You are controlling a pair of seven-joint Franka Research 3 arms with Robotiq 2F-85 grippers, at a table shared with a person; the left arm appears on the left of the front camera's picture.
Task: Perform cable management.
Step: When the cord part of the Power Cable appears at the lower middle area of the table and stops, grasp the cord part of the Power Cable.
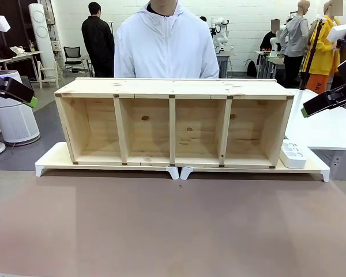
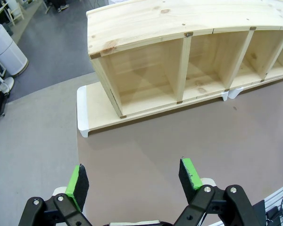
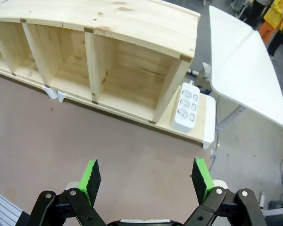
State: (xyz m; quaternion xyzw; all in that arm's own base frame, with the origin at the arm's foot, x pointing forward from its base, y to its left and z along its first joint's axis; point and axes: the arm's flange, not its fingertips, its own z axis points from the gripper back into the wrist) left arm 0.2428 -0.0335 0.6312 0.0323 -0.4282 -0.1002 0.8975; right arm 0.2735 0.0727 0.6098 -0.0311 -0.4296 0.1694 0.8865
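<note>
Left gripper (image 2: 133,176) hangs with jaws wide apart and empty over the brown table (image 2: 179,146); right gripper (image 3: 146,176) likewise spread and empty; a white power strip (image 3: 185,107) lies on the riser (image 3: 208,136) just beside the wooden shelf (image 1: 173,88); a person (image 1: 166,49) stands behind it

Bright, even light falls from overhead. The pale pine four-compartment shelf (image 1: 173,86) carries soft shade inside its bays and casts a thin shadow on the matte brown tabletop (image 1: 173,231). Both wrist views bow the shelf's straight top into a curve. The left gripper (image 2: 132,163) and right gripper (image 3: 145,161) look sharp; the white side table (image 3: 245,61) is nearly washed out.
</note>
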